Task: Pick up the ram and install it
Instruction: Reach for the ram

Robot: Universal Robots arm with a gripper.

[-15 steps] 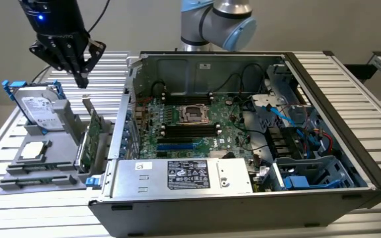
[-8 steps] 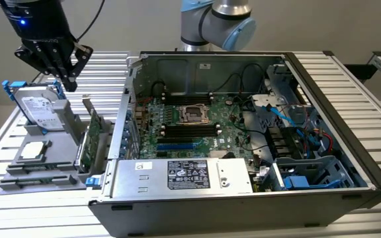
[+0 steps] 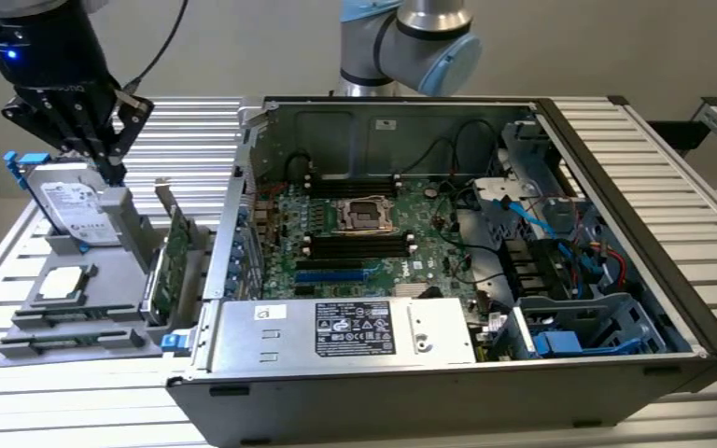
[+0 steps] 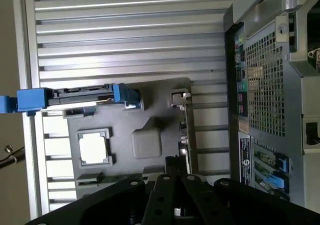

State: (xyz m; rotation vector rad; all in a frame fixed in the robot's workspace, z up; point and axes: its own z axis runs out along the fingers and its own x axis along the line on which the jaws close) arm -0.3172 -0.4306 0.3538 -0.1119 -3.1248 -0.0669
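while the closed tool (image 3: 112, 172) hovers, the grey tray (image 3: 119, 324) holds a hard drive (image 3: 75, 207).

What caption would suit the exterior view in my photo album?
Robot pincer, shut, close to the upright hard drive in a grey holder, beside an open computer case.

Gripper (image 3: 111, 169) high at the exterior view's left, pointing down, jaws closed
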